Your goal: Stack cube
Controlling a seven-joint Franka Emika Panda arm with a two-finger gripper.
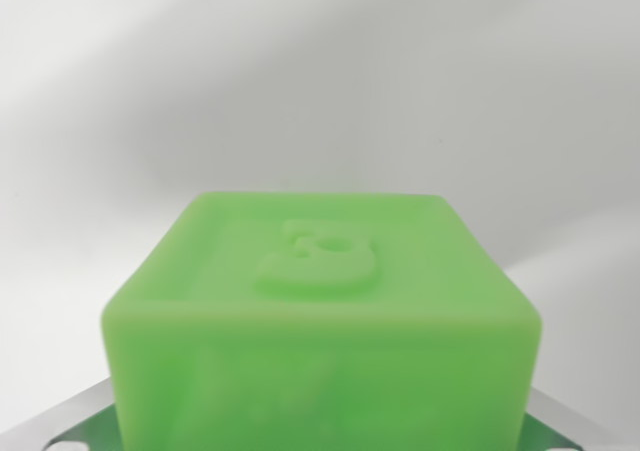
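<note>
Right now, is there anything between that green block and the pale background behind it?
Nothing shows there. In the wrist view, the green cube with a raised figure on its top face fills the lower frame, and the stretch beyond it is bare, blurry white surface.

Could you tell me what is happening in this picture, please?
The wrist view is filled by a green cube with a raised figure on its top face, seen very close against a pale surface. Grey metal parts show at both lower corners beside it. Whether the fingers grip it cannot be told, and no second cube shows.
</note>
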